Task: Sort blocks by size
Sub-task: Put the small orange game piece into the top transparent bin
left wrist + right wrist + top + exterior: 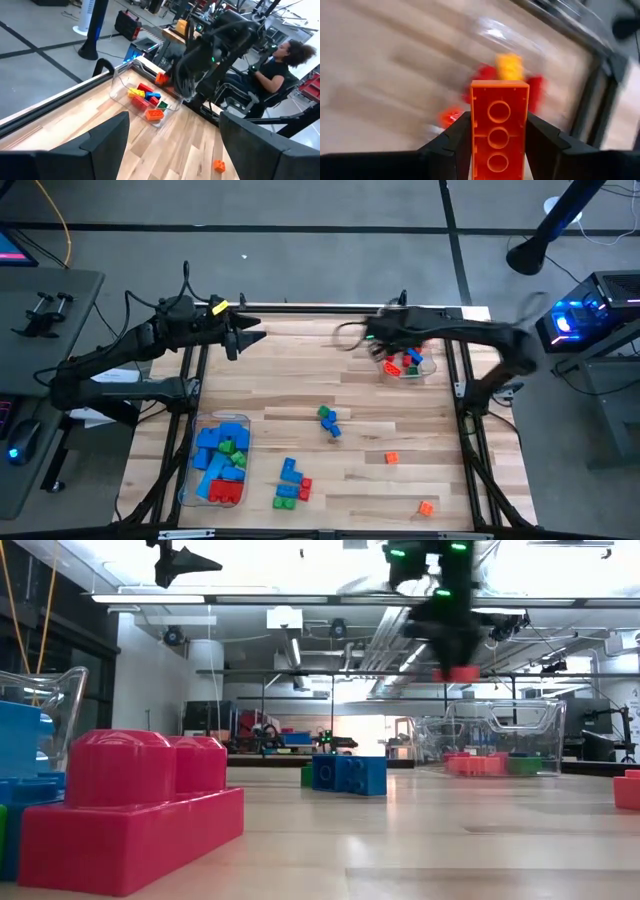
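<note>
Right gripper (498,145) clenched on a long orange studded plastic brick (499,131), hollow underside facing the wrist camera, held in the air over the small clear plastic tub (408,367) at the far right of the light wooden counter (420,450); red, blue and yellow bricks (145,95) inside that tub. Left gripper (243,338) released, fingers wide apart, raised over the far left of the counter. Large clear plastic tub (217,461) near left, filled with big blue, red and green bricks. Loose on the counter: blue-green cluster (329,421) mid-counter, blue, green and red group (291,483) beside the large tub, two small orange bricks (391,458) toward near right
</note>
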Motion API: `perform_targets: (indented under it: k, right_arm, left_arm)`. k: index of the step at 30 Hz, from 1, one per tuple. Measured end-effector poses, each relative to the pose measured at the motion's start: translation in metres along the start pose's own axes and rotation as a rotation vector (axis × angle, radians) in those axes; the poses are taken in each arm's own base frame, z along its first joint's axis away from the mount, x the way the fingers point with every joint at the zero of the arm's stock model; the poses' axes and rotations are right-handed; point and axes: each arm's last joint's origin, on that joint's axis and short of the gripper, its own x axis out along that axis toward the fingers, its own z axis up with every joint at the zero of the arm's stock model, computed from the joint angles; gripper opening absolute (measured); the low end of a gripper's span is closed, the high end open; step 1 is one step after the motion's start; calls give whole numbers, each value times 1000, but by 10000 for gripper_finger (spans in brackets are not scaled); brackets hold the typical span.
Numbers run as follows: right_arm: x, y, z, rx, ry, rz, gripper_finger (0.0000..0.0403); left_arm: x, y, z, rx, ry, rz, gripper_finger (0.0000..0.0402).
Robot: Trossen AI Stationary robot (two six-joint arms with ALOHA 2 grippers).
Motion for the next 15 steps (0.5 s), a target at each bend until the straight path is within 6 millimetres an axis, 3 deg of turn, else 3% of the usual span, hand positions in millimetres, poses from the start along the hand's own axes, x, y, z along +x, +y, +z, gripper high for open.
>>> perform_targets:
  k: [2, 5, 11, 15]
  right_arm:
    - [6, -30, -16, 125, -11, 2, 136]
    - [16, -56, -36, 263, -41, 102, 142]
    - [30, -69, -59, 312, -56, 276, 259]
    - [26, -71, -62, 271, -26, 291, 299]
  left_arm:
    - [0, 0, 0, 0, 0, 0, 294]
    - [0, 0, 0, 0, -1, 1, 294]
    - [2, 0, 0, -1, 3, 5, 294]
    - [4, 1, -1, -1, 12, 9, 294]
